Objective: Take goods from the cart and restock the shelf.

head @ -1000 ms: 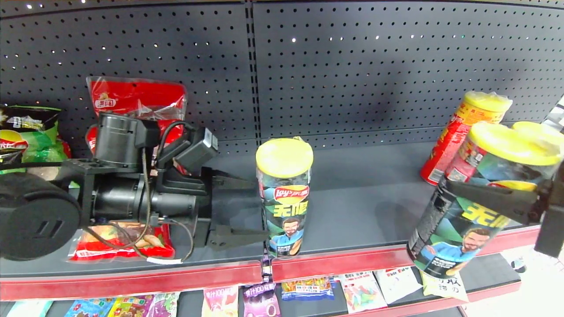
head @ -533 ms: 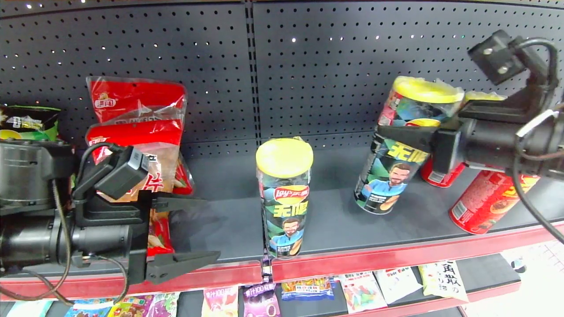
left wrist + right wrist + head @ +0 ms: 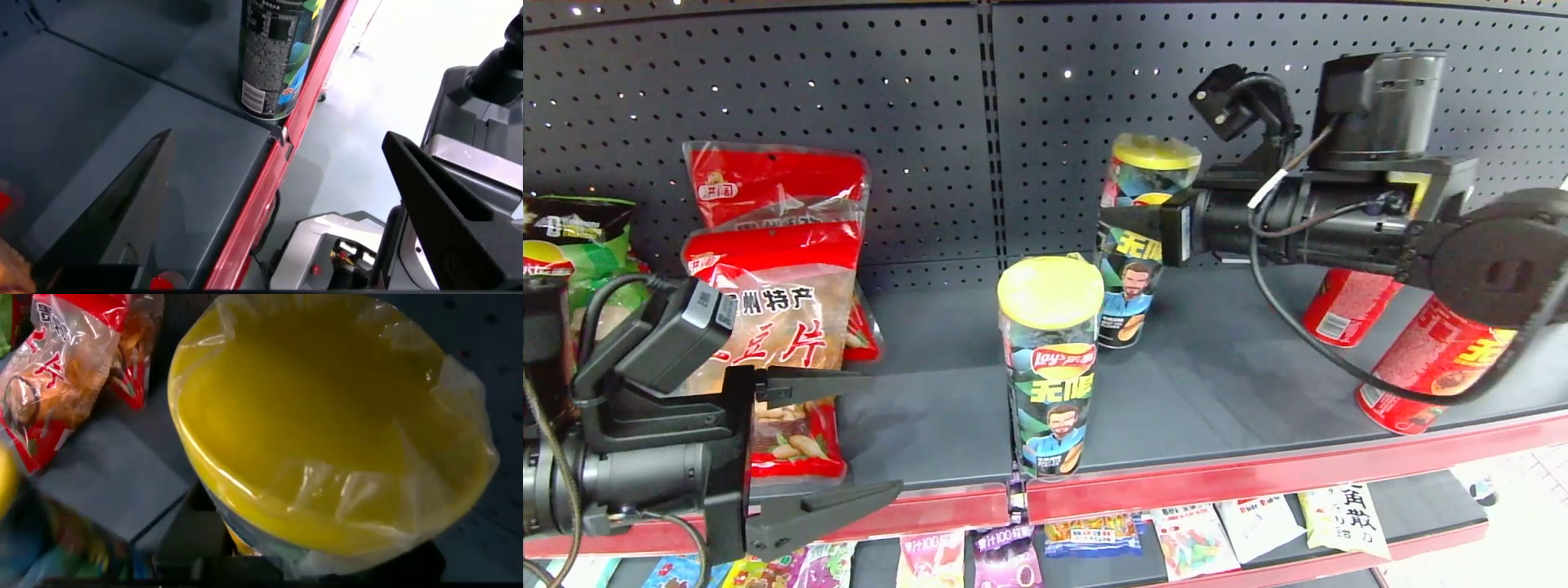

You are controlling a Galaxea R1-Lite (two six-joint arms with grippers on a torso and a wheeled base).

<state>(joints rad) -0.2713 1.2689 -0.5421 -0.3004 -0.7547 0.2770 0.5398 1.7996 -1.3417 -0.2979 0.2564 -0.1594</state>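
A green chip can (image 3: 1129,286) with a yellow lid is tilted slightly near the back panel of the shelf (image 3: 1225,384), clamped in the right tool (image 3: 1123,229). A second green can (image 3: 1049,384) stands upright at the front edge. The left tool (image 3: 901,433) gapes wide and empty beside two red snack bags (image 3: 776,310). Two red cans (image 3: 1429,367) lean at the right.

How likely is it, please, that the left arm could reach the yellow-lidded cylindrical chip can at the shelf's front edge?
Likely yes: the open left gripper faces the yellow-lidded chip can across bare dark shelf, with nothing between them.
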